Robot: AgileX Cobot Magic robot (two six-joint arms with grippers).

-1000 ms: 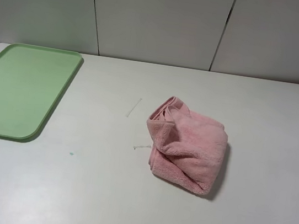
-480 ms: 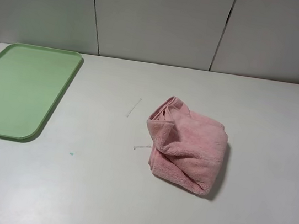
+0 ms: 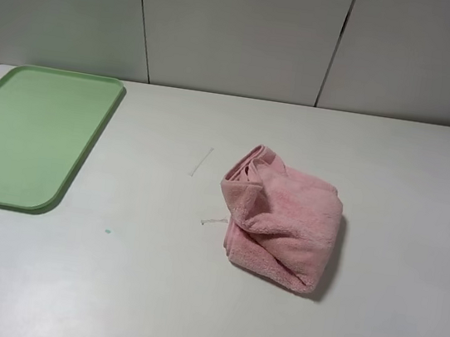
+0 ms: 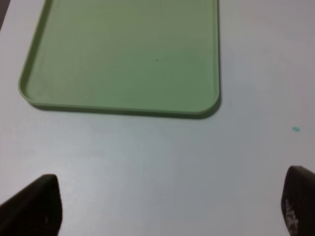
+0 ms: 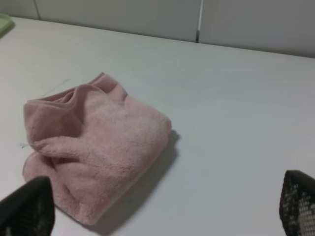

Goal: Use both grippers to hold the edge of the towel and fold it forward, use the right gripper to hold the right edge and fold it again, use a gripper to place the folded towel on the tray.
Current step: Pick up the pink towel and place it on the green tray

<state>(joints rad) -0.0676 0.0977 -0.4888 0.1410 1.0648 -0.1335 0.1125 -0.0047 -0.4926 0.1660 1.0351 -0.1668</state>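
Observation:
The pink towel lies bunched and loosely folded on the white table, right of centre. Its hem shows at the far left corner. The light green tray lies flat at the far left, with nothing on it. Neither gripper shows in the exterior view. In the left wrist view my left gripper is open, fingertips wide apart above bare table just in front of the tray's rim. In the right wrist view my right gripper is open and holds nothing, with the towel ahead of it.
Two thin white threads lie on the table just left of the towel. A small teal speck lies in front of the tray and shows in the left wrist view. Grey wall panels close the back.

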